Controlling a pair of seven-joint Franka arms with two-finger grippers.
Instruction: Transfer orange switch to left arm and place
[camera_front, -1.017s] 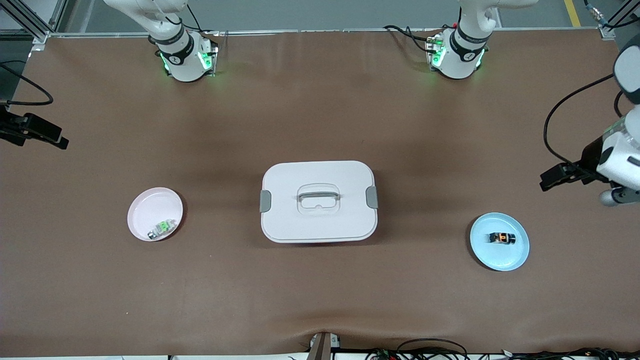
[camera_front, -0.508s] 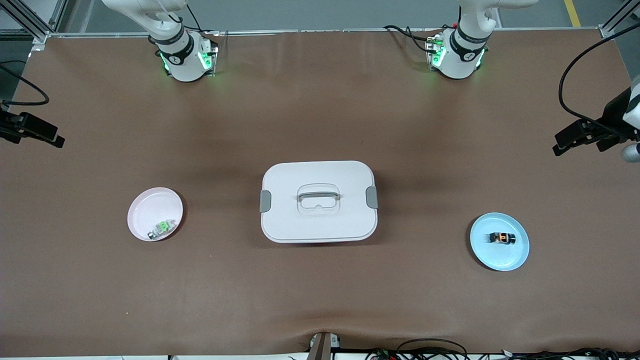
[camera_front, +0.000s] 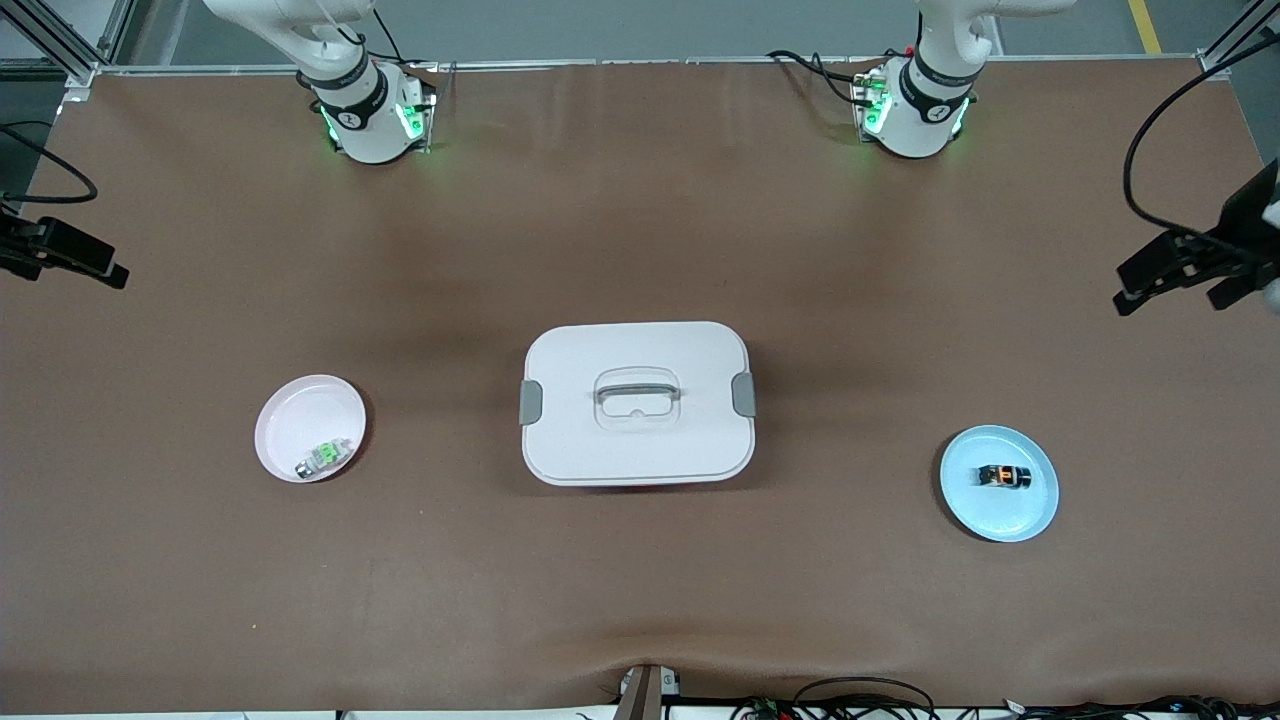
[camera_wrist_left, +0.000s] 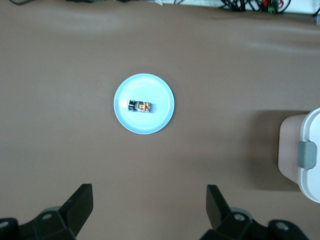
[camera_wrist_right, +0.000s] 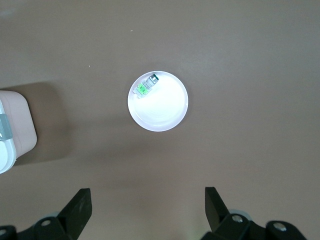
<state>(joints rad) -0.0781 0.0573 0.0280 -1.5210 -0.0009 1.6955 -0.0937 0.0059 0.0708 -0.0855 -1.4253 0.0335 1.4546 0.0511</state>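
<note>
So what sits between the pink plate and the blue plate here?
In the front view, the box stands between the pink plate, which holds the green part, and the blue plate, which holds the orange switch.

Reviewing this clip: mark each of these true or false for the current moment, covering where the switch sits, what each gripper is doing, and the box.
1. The orange switch lies on the blue plate. True.
2. The left gripper is shut on the switch. False: it is open, empty, up over the table near the left arm's end.
3. The box has its lid off. False: the lid is on.
4. The pink plate holds a green-and-silver part. True.
5. The right gripper is open and holds nothing. True.
</note>
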